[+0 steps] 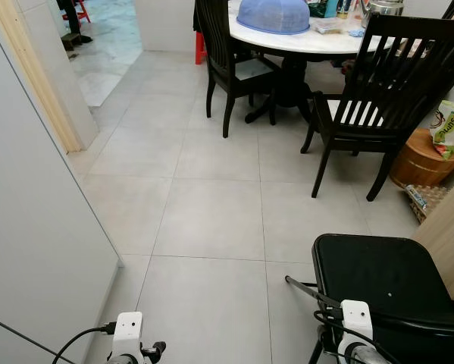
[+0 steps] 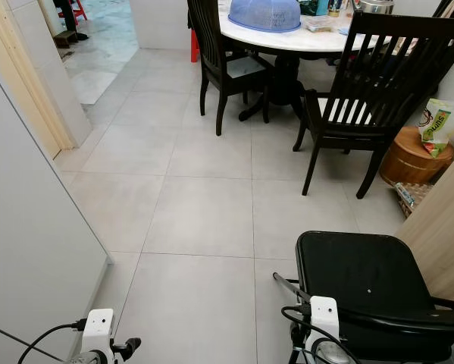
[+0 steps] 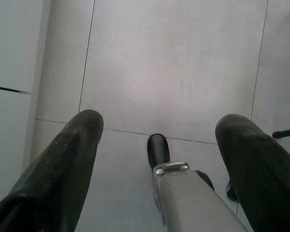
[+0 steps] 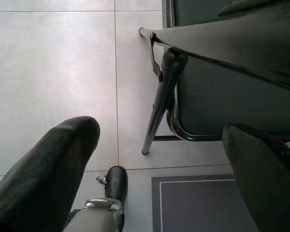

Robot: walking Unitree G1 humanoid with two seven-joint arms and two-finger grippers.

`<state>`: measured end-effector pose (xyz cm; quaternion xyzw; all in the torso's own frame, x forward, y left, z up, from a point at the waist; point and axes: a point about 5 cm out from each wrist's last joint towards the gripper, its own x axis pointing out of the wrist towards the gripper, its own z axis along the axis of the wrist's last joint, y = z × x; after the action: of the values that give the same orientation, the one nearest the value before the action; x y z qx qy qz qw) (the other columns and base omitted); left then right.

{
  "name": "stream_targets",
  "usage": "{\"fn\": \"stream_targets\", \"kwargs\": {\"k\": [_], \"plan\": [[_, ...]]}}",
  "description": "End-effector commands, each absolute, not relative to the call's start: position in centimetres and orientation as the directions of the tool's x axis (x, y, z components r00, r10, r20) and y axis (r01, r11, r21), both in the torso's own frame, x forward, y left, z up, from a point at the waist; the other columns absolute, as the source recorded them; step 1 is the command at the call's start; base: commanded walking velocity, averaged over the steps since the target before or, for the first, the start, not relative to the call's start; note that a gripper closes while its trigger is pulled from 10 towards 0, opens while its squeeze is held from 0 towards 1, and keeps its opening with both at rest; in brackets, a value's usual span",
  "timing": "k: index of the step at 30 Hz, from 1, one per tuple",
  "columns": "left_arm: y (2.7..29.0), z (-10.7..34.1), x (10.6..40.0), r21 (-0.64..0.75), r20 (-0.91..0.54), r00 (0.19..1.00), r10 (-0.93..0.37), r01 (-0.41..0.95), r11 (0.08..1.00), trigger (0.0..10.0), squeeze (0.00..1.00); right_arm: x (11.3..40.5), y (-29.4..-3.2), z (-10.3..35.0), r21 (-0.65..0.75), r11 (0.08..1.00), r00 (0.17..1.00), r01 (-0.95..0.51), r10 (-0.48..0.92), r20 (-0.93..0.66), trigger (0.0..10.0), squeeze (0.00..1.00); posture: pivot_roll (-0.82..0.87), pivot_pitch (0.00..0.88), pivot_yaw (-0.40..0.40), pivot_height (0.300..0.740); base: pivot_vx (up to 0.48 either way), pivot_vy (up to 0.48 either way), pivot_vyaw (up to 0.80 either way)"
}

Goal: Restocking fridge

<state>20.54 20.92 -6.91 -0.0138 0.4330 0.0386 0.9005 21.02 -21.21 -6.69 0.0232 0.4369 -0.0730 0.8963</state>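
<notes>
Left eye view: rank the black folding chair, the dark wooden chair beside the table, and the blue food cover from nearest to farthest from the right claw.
1. Black folding chair, right beside the right claw, low on the robot's right.
2. Dark wooden chair, farther ahead on the right.
3. Blue food cover, on the round table at the far end.

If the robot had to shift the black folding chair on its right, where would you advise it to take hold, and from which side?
Grip the thin tube frame at the front corner of the black folding chair, coming from the chair's left with the right gripper, whose fingers stand open. The tube is slim and bare there; the padded seat looks too broad to pinch.
</notes>
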Motion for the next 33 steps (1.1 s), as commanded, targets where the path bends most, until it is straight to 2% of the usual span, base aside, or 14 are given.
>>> {"fn": "stream_targets", "kwargs": {"k": [1, 19, 20, 23, 33], "plan": [[18.88, -8.38, 18.59, 0.007, -0.856, 0.517, 0.02, -0.028, 1.0, 10.0, 0.0, 15.47, -25.56, -8.12, 0.006, 0.996, 0.49, 0.093, -0.04, -0.871, 10.0, 0.0, -0.08, 0.0, -0.018, 0.74, 0.0, 0.0, 0.0], [18.88, -8.38, 18.59, 0.007, -0.856, 0.517, 0.02, -0.028, 1.0, 10.0, 0.0, 15.47, -25.56, -8.12, 0.006, 0.996, 0.49, 0.093, -0.04, -0.871, 10.0, 0.0, -0.08, 0.0, -0.018, 0.74, 0.0, 0.0, 0.0], [19.01, -8.33, 18.65, 0.02, -0.854, 0.519, 0.018, -0.001, 1.0, 10.0, 0.0, 15.72, -25.33, -8.12, 0.015, 0.994, 0.487, 0.105, -0.038, -0.872, 10.0, 0.0, -0.1, 0.0, 0.01, 0.74, 0.0, 0.0, 0.0], [19.18, -8.25, 18.75, 0.04, -0.853, 0.522, 0.015, 0.037, 0.998, 10.0, 0.0, 16.15, -24.97, -8.07, 0.024, 0.992, 0.486, 0.124, -0.04, -0.873, 10.0, 0.0, -0.1, 0.0, 0.01, 0.74, 0.0, 0.0, 0.0], [19.25, -8.18, 18.86, 0.055, -0.848, 0.529, 0.028, 0.036, 0.998, 10.0, 0.0, 16.24, -24.93, -8.01, 0.044, 0.993, 0.492, 0.111, -0.016, -0.87, 10.0, 0.0, -0.1, 0.0, 0.009, 0.74, 0.0, 0.0, 0.0]]}}
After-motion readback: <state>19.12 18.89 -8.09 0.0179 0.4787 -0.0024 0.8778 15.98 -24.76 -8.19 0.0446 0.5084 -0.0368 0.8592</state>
